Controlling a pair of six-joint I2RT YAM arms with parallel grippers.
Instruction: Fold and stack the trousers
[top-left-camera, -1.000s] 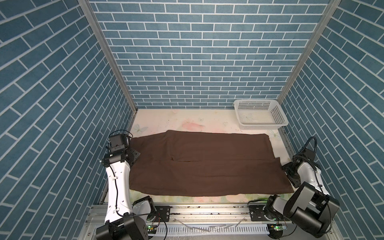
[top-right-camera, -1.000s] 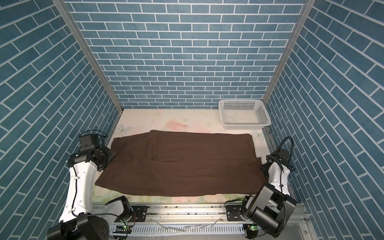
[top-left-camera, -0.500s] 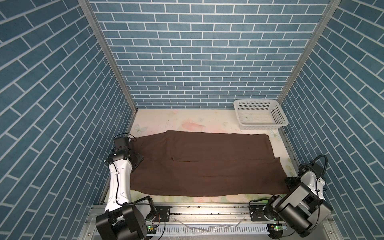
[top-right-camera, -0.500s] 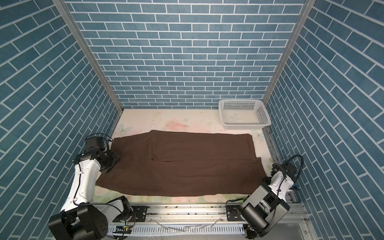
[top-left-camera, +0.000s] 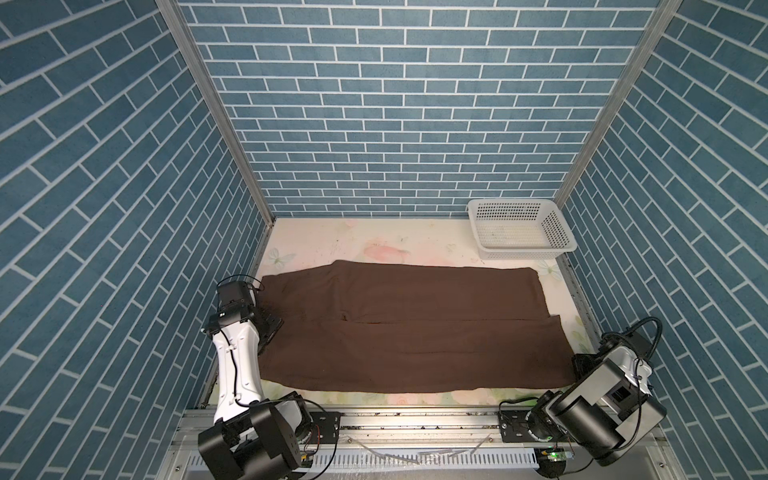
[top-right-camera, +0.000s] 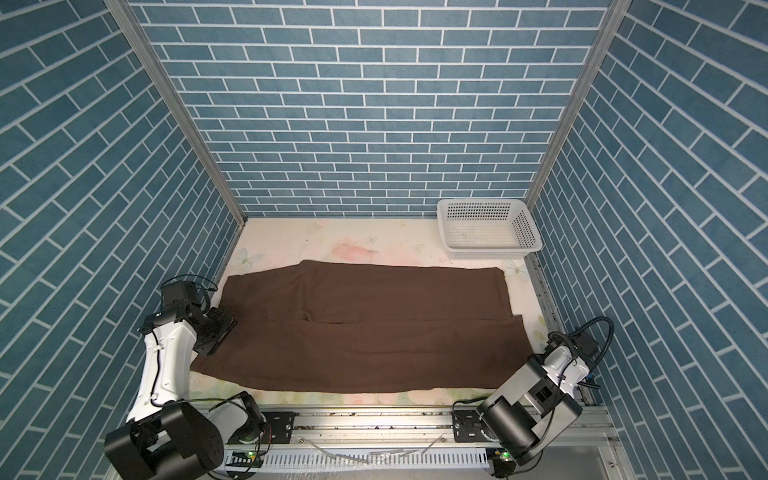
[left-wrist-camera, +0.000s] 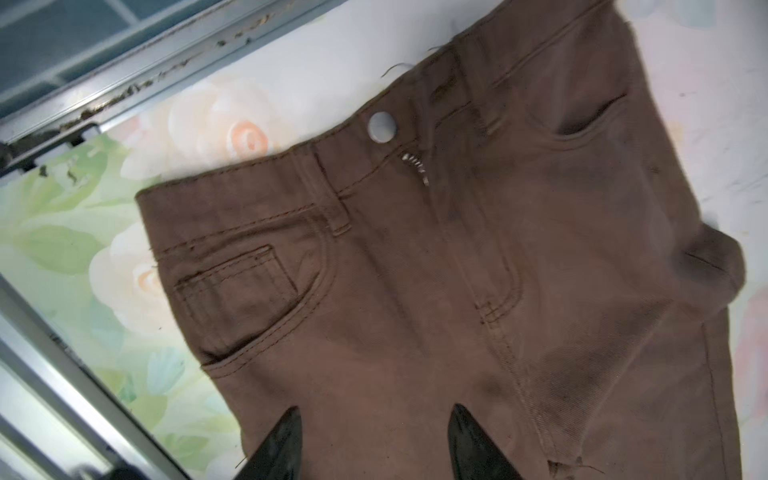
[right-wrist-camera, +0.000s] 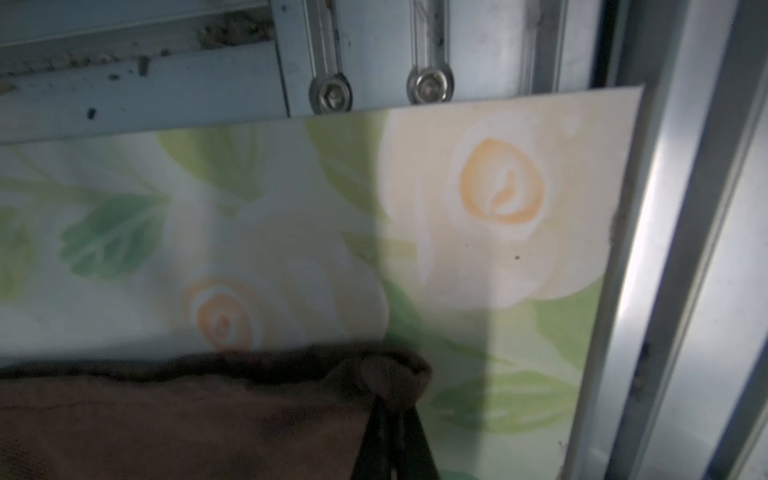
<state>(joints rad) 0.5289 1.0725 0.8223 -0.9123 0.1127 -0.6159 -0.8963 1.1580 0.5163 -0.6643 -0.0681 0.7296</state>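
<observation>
No text, label, brand, number or sign can be read in any view. A small pale marking is seen on the left arm's wrist housing (top-left-camera: 232, 316), left of centre in a top view, but it is too small to be made out. The metal button (left-wrist-camera: 381, 126) on the trousers (left-wrist-camera: 457, 291) carries no legible stamp.

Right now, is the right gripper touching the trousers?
Touching. The right wrist view shows the right gripper shut on a bunched corner of the trousers.
</observation>
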